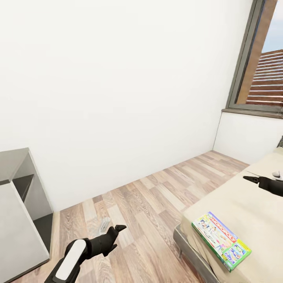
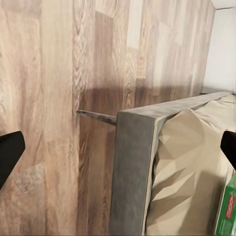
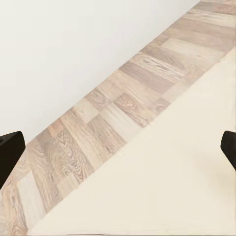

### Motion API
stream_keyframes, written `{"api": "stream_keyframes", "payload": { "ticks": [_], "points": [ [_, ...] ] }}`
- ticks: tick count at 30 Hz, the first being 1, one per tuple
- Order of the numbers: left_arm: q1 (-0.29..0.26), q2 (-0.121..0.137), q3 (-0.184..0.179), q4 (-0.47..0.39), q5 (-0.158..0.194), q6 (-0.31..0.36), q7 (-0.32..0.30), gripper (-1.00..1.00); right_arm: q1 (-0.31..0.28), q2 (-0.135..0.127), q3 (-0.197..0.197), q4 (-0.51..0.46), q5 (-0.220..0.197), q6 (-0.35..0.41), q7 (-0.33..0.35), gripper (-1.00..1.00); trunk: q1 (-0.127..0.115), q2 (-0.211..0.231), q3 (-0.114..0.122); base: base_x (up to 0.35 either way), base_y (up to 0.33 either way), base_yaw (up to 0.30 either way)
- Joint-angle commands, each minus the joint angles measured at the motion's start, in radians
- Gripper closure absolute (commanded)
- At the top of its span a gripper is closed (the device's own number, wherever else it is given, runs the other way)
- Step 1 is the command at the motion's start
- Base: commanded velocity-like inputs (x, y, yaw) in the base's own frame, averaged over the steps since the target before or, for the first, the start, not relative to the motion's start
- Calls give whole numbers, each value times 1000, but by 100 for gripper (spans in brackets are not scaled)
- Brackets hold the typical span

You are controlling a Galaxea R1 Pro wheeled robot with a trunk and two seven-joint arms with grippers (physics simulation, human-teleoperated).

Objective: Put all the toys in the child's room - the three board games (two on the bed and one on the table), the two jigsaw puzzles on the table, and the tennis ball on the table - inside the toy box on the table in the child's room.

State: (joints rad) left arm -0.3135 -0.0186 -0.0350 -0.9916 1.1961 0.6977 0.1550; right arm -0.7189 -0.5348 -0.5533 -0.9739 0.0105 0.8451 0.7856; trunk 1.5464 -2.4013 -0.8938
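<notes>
White wall, plank floor (image 1: 149, 204), bed (image 1: 251, 204) at right. Board game (image 1: 221, 239) flat near bed's corner. Left claw (image 2: 118, 147) over floor, right claw (image 3: 118, 147) over bed: both spread wide, empty (fingertips at frame edges).

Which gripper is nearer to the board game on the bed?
Probably the right. The right gripper hangs over the bed beyond the board game; the left gripper is over the floor, off the bed's side.
</notes>
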Motion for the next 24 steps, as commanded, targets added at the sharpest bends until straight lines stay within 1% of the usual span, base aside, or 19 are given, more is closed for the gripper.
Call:
{"api": "stream_keyframes", "payload": {
  "ticks": [1, 9, 11, 12, 14, 15, 16, 18, 19, 20, 21, 23, 24],
  "points": [
    [-1, -2, 0, 0, 10, 1, 5, -100, -1, 1, -2, -1, 2, 7, 4, -100, 0, 0, -1, 0, 0, -224],
    [-4, -7, -19, 5, 8, -16, -25, -100, -1, 2, -2, -4, 2, 8, 4, -100, 0, 0, -1, 0, 0, -251],
    [-5, -7, -36, 5, 8, -30, -41, -100, -1, 2, -2, -5, 2, 8, 4, -100, 0, 0, -1, 0, 0, -268],
    [-5, -7, -36, 5, 8, -30, -41, -100, -1, 2, -2, -5, 2, 8, 4, -100, 0, 0, -1, 0, 0, -269],
    [-6, -4, -57, 6, 7, -44, -61, -100, -1, 3, -2, -5, 1, 8, 4, -100, 0, 0, -1, 0, 0, -273],
    [-6, -4, -57, 6, 7, -44, -61, -100, -1, 3, -2, -5, 1, 8, 4, -100, 0, 0, -1, 0, 0, -274],
    [-7, -2, -68, 7, 5, -49, -72, -100, -1, 3, -1, -5, 1, 8, 4, -100, 0, 0, -1, 0, 0, -275],
    [-13, 1, -90, 8, -7, -56, -99, -100, -1, 3, -1, -6, 1, 8, 4, -100, 0, 0, -1, 0, 0, -277],
    [-13, 1, -90, 8, -7, -56, -99, -100, -1, 3, -1, -6, 1, 8, 4, -100, 0, 0, -1, 0, 0, -278],
    [-17, 2, -99, 9, -20, -58, -115, -100, -1, 3, -1, -6, 1, 8, 4, -100, 0, 0, -1, 0, 0, -278],
    [-17, 2, -99, 9, -20, -58, -115, -100, -1, 3, -1, -6, 1, 8, 4, -100, 0, 0, -1, 0, 0, -278],
    [-25, 3, -112, 17, -53, -62, -149, -100, -1, 4, -1, -6, 1, 8, 4, -100, 0, 0, -1, 0, 0, -268],
    [-25, 3, -112, 17, -53, -62, -149, -100, -1, 4, -1, -6, 1, 8, 4, -100, 0, 0, -1, 0, 0, -261]
  ]
}}
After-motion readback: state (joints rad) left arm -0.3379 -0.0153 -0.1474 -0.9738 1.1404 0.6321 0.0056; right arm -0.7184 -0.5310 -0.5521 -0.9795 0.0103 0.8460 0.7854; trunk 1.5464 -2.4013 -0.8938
